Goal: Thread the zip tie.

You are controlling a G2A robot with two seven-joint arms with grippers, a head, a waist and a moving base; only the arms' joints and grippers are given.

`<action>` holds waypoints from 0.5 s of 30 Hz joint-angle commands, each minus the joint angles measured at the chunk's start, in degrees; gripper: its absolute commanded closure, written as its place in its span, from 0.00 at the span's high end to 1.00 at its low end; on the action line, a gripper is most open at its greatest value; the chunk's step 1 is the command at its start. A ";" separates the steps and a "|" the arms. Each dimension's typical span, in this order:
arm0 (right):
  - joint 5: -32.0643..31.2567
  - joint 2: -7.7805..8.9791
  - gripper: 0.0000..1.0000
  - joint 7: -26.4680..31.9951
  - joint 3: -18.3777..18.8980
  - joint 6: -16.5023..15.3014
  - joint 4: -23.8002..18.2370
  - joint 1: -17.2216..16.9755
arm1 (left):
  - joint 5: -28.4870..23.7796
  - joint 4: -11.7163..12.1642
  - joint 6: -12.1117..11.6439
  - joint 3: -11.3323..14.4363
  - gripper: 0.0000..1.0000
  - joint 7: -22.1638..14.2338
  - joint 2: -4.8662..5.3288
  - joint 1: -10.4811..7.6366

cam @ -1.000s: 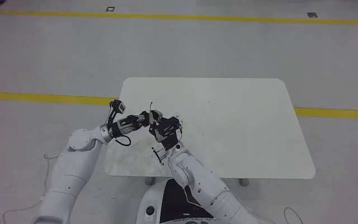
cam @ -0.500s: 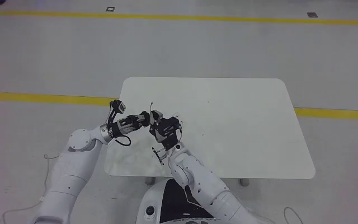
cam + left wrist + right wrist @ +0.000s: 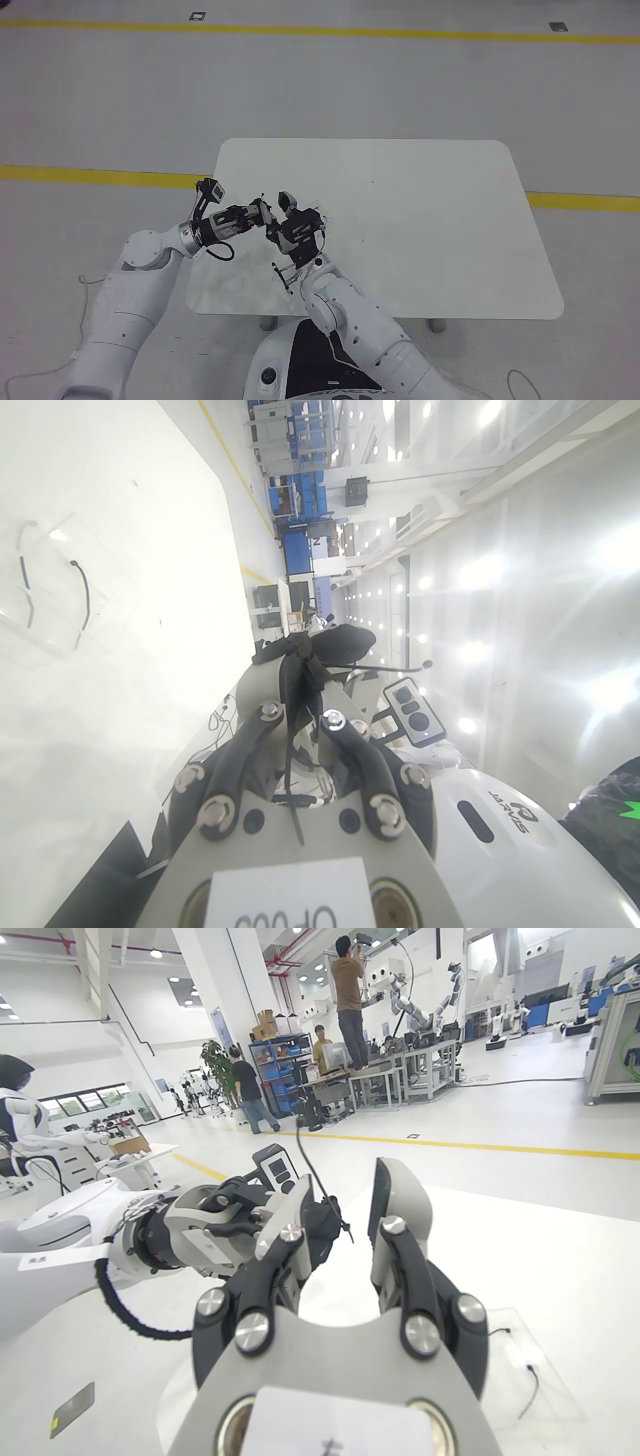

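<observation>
black zip tie (image 3: 312, 1168) in left tool (image 3: 320, 1217)

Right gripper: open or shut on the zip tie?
Open. The right gripper has its fingers apart; the zip tie sits pinched in the left gripper.

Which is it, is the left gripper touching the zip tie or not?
Touching. The left wrist view shows the left gripper shut on the zip tie, pinching its strap.

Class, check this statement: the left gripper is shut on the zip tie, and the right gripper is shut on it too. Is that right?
No. The right gripper is open, its fingers apart; the right wrist view shows this. The left gripper is indeed shut on the zip tie.
</observation>
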 commanded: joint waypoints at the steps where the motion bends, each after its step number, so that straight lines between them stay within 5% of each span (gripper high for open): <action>1: -0.05 0.01 0.54 0.00 0.02 -0.02 -0.11 -0.04 | 0.00 0.00 0.00 0.00 0.00 0.00 0.00 0.00; 15: -1.15 0.03 0.40 -0.46 -0.26 -0.27 -1.72 -0.07 | 0.00 0.00 0.00 0.00 0.00 0.00 0.00 0.00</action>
